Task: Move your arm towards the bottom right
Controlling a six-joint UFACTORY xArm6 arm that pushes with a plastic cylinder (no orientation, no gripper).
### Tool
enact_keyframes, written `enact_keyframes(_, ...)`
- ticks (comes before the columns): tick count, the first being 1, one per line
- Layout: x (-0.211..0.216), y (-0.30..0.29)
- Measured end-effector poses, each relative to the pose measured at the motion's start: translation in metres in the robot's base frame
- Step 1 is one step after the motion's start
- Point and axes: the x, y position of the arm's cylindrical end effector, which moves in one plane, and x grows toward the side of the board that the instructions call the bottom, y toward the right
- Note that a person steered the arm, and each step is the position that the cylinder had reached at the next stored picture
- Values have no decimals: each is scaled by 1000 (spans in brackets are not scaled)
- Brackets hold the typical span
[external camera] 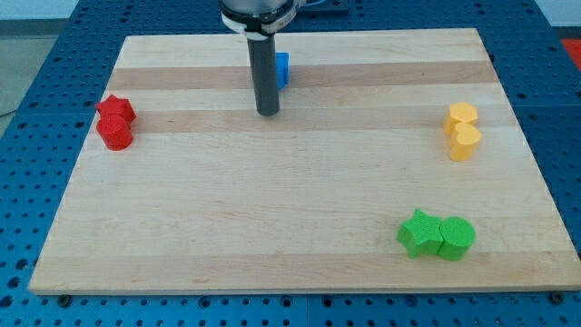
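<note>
The end effector, a bare rod with nothing to grasp with, holds nothing; its tip (267, 113) stands on the surface (272, 209), a blue block (282, 69) just behind. Toward the view's bottom right lies open wood, flanked by the green pair (437, 235) and the yellow pair (462, 131); red blocks (115, 122) sit far left.

We see a pale wooden board (300, 227), smooth and matt, its grain running in long strips. The rod above our tip (267, 113) looks dark and matt. Around the board lies a blue perforated table (27, 54), probably metal.
</note>
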Motion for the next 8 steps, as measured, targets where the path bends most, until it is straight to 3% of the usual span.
enact_keyframes(2, -88, 0)
enact_keyframes(3, -98, 2)
enact_keyframes(4, -67, 40)
enact_keyframes(5, -31, 97)
enact_keyframes(8, 259, 88)
